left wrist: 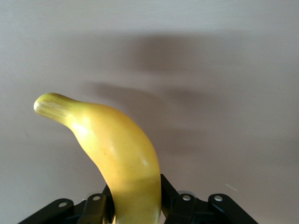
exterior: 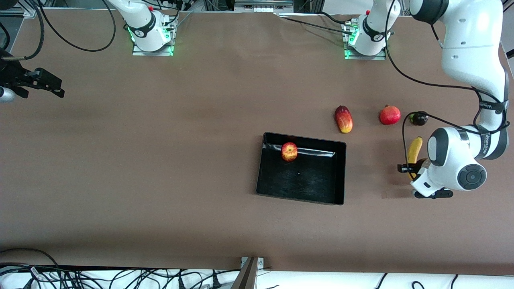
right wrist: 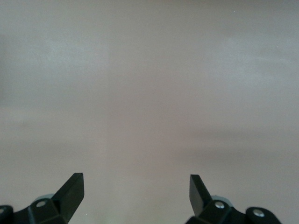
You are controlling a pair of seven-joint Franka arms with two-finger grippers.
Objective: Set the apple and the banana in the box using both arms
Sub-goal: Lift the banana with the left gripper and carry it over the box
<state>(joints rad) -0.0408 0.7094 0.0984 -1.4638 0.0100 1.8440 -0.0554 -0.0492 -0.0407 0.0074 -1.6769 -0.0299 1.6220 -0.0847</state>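
Brown and plain, the table (exterior: 160,160) filled almost the whole front view, with the two arm bases along its upper edge. On it, the black box (exterior: 341,172) was the largest thing, lying near the middle. The apple (exterior: 289,151) already sat inside it, close to the wall farther from the front camera.

The left arm reached down at its own end of the table, and the left gripper (left wrist: 136,205) was clamped on the banana (exterior: 414,150), with one black finger pressed on each side of the fruit near one end. The banana was well apart from the box, and it seemed to be just off the table at this moment, though the arm hid the held end in the front view. The right gripper (right wrist: 136,191) waited over bare table at the right arm's end, its fingers standing wide apart with nothing between them.

Smaller things lay farther from the front camera than the banana: a mango (exterior: 343,119), a pomegranate (exterior: 390,115) and a small dark object (exterior: 419,119).

The risk I saw was in the grip. Because the fingers held the banana near one end, the long free part could swing or slip down during the lift. It could then catch the box wall and fall outside.
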